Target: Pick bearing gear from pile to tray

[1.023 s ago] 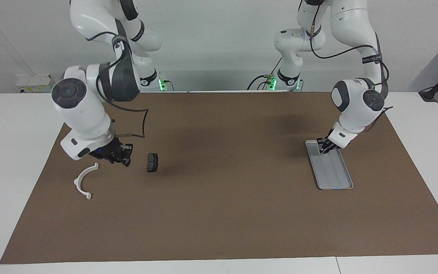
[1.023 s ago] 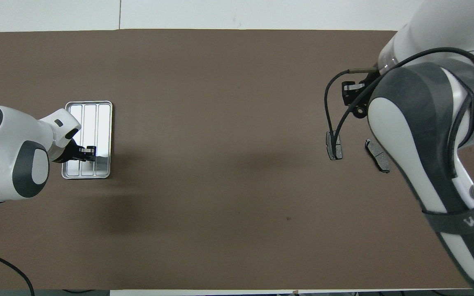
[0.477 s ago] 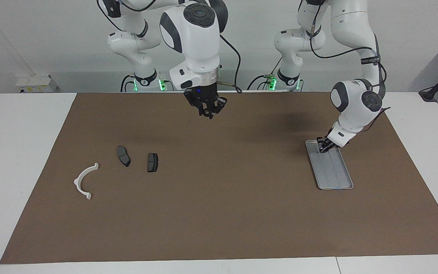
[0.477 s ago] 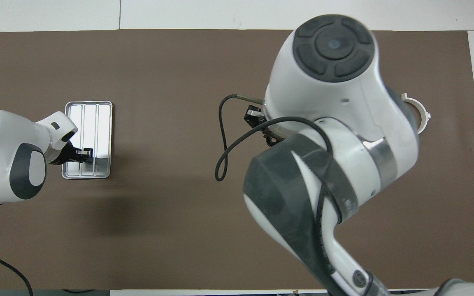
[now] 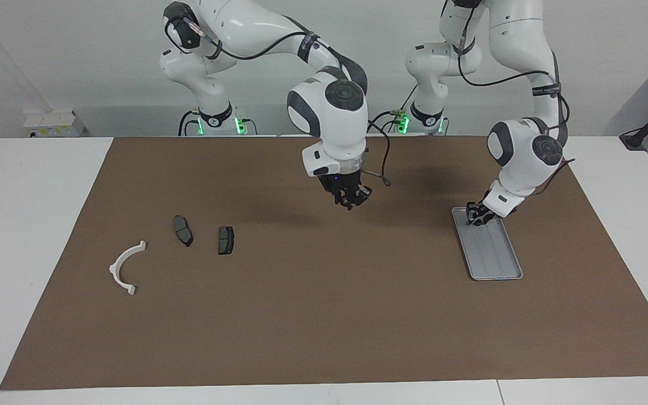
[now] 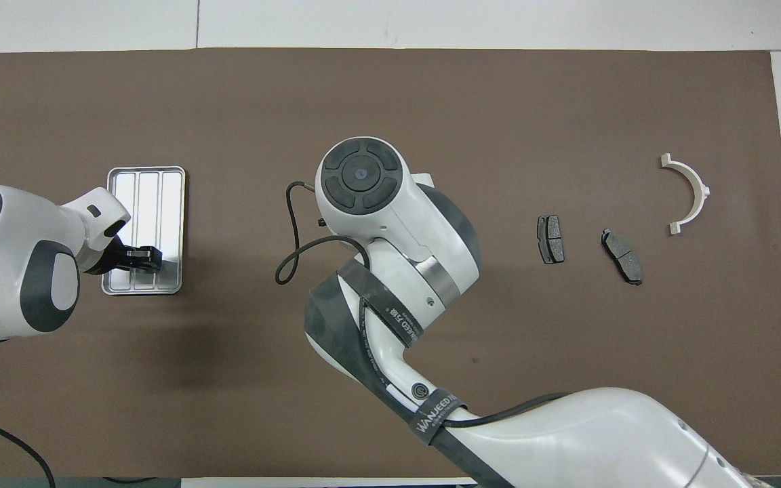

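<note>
A strap lettered "WANJEED" wraps the right arm, which reaches over the middle of the brown mat (image 5: 324,315) on the worktop. Its right gripper (image 5: 351,200) hangs in the air there, well apart from the pile: two brake pads (image 5: 225,240) and a white half-ring bracket (image 5: 124,268) toward the right arm's end. Whether it is clenched cannot be told. The left gripper (image 5: 477,217), likewise unreadable, sits low over the tray (image 5: 495,259); no contents can be made out.

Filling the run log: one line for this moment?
left gripper: over tray end | right gripper: mid-mat, airborne | pads, bracket: on mat
</note>
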Available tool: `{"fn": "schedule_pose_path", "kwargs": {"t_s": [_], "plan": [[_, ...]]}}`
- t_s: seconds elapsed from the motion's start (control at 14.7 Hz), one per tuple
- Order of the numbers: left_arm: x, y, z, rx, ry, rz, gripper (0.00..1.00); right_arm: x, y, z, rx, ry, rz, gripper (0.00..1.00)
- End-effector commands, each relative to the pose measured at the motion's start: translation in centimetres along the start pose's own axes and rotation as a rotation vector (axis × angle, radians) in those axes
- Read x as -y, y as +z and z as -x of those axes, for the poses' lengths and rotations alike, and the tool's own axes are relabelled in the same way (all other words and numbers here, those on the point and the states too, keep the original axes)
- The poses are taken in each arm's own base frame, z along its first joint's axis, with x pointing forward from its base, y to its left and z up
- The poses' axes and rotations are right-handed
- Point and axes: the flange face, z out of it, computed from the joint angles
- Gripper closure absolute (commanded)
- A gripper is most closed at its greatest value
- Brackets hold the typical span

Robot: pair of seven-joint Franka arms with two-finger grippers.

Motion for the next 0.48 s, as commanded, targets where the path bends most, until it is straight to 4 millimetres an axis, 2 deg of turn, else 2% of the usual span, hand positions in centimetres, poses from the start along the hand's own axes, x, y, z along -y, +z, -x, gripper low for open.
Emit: {"fn": "schedule_pose_path", "kwargs": {"t_s": [0.0,0.07,0.2,0.27,0.41], "plan": [[0.4,-2.7,-0.3,-0.043,-0.004,-0.006,0.03,1.7,5.9,1.1,-0.044,0.035,0.020,1.00],[0.4,-4.5,-1.2,-0.039,-0.013,-0.004,0.00,2.0,7.0,1.2,-0.042,0.034,0.012,1.00],[-0.8,-7.6,-3.0,-0.037,-0.065,-0.002,0.00,2.2,8.4,0.8,-0.040,0.036,-0.002,1.00],[-1.1,-8.5,-3.4,-0.051,-0.092,-0.001,0.00,2.2,8.7,0.5,-0.041,0.039,-0.006,1.00],[-3.0,-8.7,-3.7,-0.060,-0.080,-0.002,0.00,1.9,9.1,0.2,-0.046,0.040,-0.001,1.00]]}}
